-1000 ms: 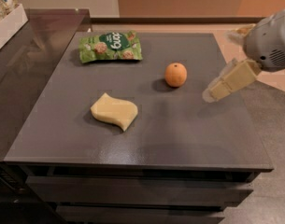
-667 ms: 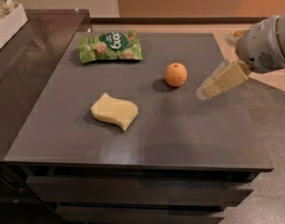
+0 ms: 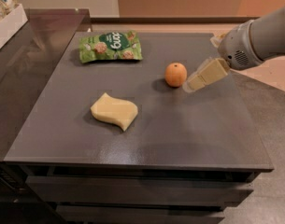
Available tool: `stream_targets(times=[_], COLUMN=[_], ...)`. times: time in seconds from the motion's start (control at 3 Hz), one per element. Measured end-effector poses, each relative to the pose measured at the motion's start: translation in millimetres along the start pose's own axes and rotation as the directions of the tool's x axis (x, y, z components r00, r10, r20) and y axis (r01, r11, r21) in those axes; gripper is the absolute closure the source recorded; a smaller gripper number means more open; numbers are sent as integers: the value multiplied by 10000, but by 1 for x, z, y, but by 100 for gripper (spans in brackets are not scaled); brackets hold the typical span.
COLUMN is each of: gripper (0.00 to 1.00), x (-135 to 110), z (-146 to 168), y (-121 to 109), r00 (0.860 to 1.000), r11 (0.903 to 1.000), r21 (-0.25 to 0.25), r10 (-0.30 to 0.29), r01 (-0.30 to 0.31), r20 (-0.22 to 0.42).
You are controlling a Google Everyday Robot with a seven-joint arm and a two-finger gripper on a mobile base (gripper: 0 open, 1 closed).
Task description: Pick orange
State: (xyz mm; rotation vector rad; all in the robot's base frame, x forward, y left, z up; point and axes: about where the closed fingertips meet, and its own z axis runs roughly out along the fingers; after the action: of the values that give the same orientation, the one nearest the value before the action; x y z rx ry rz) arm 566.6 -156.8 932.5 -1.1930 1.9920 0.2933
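In the one camera view, we saw the orange resting on the dark grey table, on the right half of the top and nearer the far edge than the near one. The gripper, cream-coloured, slanted down and to the left from the grey arm that reached in from the right. Its tip was just beside the orange's right side, low over the table. We could not tell whether it touched the fruit, but the gripper was set wide.

A pale yellow wavy sponge lay left of the orange and nearer to us, well apart from it. A green snack bag lay flat near the far left corner. Beyond the table's left edge stood a white box. Below the table's front edge we noted drawer fronts.
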Motion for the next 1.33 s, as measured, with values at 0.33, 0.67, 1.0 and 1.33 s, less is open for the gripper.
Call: stream_targets(times=[0.33, 0.67, 1.0, 1.33], gripper=[0, 0, 0, 0], x=[1, 5, 10, 13], z=[24, 53, 68, 83], y=[-10, -18, -22, -20], r00=[9997, 9983, 9969, 9955], r11=[9999, 9997, 9995, 9988], r21=[-2, -85, -166, -439], r10=[155, 219, 256, 170], r01=[-155, -224, -269, -212], r20=[-209, -532, -738, -933])
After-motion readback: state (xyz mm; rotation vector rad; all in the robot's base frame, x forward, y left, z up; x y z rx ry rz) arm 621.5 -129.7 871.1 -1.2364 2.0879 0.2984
